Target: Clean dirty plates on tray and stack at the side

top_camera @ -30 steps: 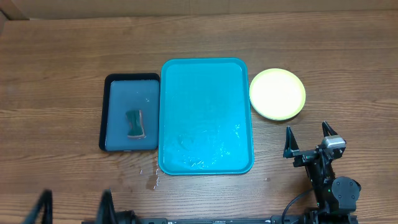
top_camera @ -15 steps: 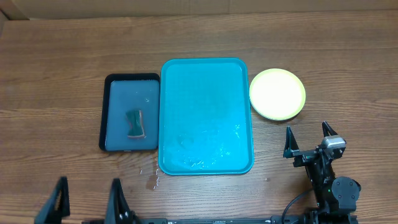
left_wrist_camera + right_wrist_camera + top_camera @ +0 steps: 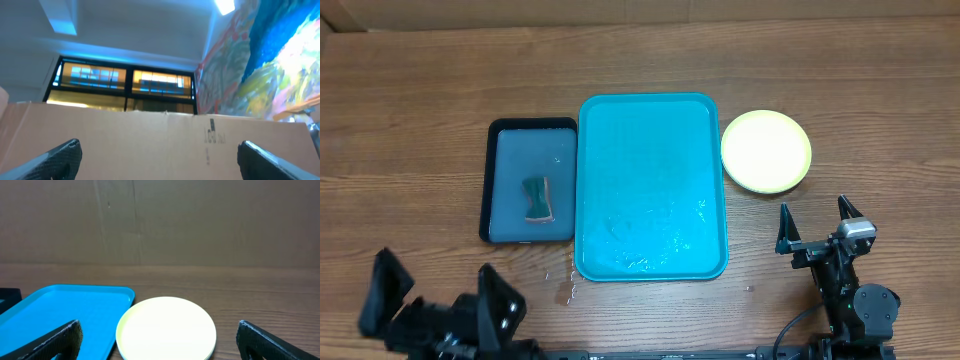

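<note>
The teal tray [image 3: 650,185] lies mid-table with a wet film and no plate on it; its corner also shows in the right wrist view [image 3: 60,315]. A yellow-green plate [image 3: 766,150] with a pale centre sits on the table right of the tray, looking clean [image 3: 167,327]. I cannot tell whether other plates lie under it, and the light blue plate does not show. My right gripper [image 3: 813,212] is open and empty, just in front of that plate [image 3: 160,345]. My left gripper [image 3: 435,280] is open and empty at the front left [image 3: 160,160], its camera facing up at a cardboard wall.
A smaller dark navy tray [image 3: 500,195] holding a green sponge [image 3: 537,199] lies against the teal tray's left side. Water drops [image 3: 565,290] lie on the wood at the teal tray's front left corner. A cardboard wall [image 3: 160,220] stands behind the table.
My left gripper has shifted at the front left edge and more of it now shows. The right gripper, plate and trays have not moved.
</note>
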`<control>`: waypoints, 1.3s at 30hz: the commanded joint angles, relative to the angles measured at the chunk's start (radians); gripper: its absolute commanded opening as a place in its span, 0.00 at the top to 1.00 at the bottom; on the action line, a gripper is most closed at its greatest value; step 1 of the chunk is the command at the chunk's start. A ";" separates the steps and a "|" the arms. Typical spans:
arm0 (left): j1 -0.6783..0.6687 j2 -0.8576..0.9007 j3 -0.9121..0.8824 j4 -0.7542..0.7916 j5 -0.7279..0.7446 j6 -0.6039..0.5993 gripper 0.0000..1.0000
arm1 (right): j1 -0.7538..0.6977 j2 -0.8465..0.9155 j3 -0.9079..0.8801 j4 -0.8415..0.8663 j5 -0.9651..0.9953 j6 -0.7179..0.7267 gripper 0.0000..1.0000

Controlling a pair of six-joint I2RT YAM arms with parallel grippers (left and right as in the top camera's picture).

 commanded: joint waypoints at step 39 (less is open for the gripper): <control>-0.007 -0.013 -0.406 -0.598 -0.037 0.118 0.00 | -0.003 -0.010 -0.010 0.006 -0.005 -0.001 0.00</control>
